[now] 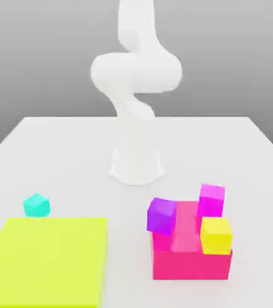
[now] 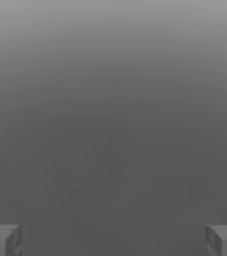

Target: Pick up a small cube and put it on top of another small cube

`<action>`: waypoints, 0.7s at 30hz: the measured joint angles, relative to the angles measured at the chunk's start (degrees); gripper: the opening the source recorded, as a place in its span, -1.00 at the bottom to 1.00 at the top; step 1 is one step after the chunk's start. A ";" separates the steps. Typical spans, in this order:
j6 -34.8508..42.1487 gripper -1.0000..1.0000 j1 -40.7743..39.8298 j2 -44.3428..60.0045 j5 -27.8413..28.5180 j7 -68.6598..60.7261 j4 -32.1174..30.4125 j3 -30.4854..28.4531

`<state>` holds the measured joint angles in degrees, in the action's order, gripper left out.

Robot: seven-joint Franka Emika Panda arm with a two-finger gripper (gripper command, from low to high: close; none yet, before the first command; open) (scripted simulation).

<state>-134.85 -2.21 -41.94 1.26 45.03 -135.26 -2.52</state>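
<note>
Nearest me, the flat yellow-green block [image 1: 46, 261] fronts the small cyan cube [image 1: 37, 206], perhaps awaiting the released, empty gripper [image 2: 113, 241].

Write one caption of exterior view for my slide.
White robot arm behind a cyan cube, a flat yellow-green block and a red block.

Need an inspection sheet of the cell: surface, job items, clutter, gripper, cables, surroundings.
Surface: pale, flat table.
Job's things: small cyan cube just behind the yellow-green slab, on the exterior view's left; purple cube, magenta cube and yellow cube grouped at the red block, on its right. No cube-on-cube stack.
Clutter: the slab and red block, both large.
Gripper: open, fingers wide apart, nothing between them.
Cables: nothing seen.
Surroundings: plain grey backdrop.
</note>
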 joint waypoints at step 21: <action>-34.05 0.00 -24.19 45.50 -9.25 -22.62 -30.08 -21.27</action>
<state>-168.90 -26.40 3.56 -7.99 22.41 -165.34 -23.79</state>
